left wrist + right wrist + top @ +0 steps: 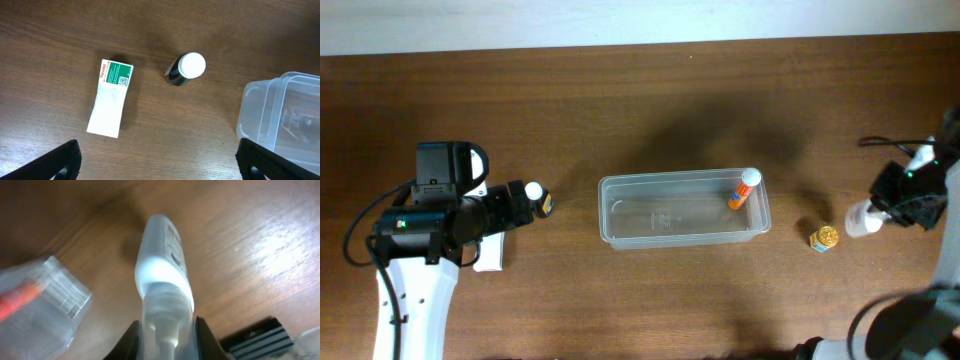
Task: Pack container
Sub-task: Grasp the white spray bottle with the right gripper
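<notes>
The clear plastic container sits at the table's centre with an orange tube with a white cap leaning in its right end. It also shows in the left wrist view and the right wrist view. My right gripper is shut on a white bottle, held above the table at the right, also seen in the overhead view. My left gripper is open and empty at the left, near a dark bottle with a white cap.
A white box with a green label lies left of the dark bottle. A small yellow-topped jar stands right of the container. A black object lies by the right gripper.
</notes>
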Controlling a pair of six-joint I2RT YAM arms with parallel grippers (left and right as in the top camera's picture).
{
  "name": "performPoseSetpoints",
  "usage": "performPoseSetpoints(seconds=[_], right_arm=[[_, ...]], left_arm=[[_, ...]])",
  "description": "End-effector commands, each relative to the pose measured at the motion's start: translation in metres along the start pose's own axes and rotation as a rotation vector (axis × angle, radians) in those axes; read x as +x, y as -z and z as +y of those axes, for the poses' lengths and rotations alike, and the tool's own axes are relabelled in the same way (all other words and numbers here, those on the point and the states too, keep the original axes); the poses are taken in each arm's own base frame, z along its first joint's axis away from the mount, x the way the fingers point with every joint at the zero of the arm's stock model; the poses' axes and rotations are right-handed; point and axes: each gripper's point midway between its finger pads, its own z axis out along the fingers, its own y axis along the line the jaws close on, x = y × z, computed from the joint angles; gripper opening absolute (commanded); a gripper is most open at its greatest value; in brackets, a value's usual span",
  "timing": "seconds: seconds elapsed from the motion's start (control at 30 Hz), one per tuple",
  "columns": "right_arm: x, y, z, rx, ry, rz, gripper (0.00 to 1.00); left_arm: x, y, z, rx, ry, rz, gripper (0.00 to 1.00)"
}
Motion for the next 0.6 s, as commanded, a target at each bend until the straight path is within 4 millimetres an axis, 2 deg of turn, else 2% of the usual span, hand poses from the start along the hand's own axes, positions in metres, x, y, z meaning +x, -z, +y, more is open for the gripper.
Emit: performPoseSetpoints(seconds=[0.0,0.13,0.17,0.27,0.4,0.57], right_arm=[[0.018,0.055,0.037,-0.060,0.170,-0.149,0.17],[0.052,0.079,0.071,-0.104,0.332,-0.216,0.16],[0.067,0.085,0.085,-0.126,0.393,-0.231,0.17],[0.085,0.087,0.107,-0.153,0.474,-0.227,0.17],[0.101,0.072,0.131,-0.158,0.541,-0.172,0.17],[0.106,0.045,0.146,-0.140,0.572,-0.113,0.17]], left_arm=[[-0.005,0.004,-0.003,0.014,-0.021,-0.012,0.99],[-0.005,0.004,-0.003,0.014,-0.021,-0.012,0.99],[-0.005,0.004,-0.003,0.014,-0.021,-0.012,1.00],[-0.005,0.004,-0.003,0.014,-0.021,-0.012,0.99],[-0.005,0.004,-0.003,0.014,-0.021,-0.012,0.99],[-0.005,0.004,-0.003,0.014,-0.021,-0.012,0.99]])
